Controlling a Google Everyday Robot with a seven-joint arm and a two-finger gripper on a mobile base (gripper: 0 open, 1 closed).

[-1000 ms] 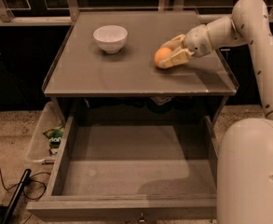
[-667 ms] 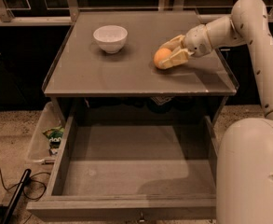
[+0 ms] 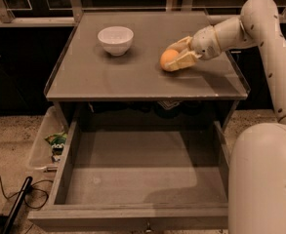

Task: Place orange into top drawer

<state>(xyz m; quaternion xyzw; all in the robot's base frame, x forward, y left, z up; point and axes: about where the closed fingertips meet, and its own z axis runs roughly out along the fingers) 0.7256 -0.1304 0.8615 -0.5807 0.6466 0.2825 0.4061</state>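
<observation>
The orange (image 3: 168, 58) is on the grey cabinet top (image 3: 132, 77), right of centre. My gripper (image 3: 175, 55) reaches in from the right, its pale fingers (image 3: 184, 60) closed around the orange at table level. The top drawer (image 3: 142, 179) is pulled fully open below the top, with a flat grey bottom and nothing in it. Its front panel (image 3: 132, 219) is at the lower edge of the view.
A white bowl (image 3: 115, 39) stands on the cabinet top at the back left. A clear plastic bin (image 3: 47, 143) with small items sits on the floor left of the drawer. A black cable (image 3: 6, 199) lies on the floor. My white arm (image 3: 274, 48) and base (image 3: 264, 179) fill the right side.
The gripper and the orange have shifted slightly to the left along the cabinet top. The bowl and drawer have not moved.
</observation>
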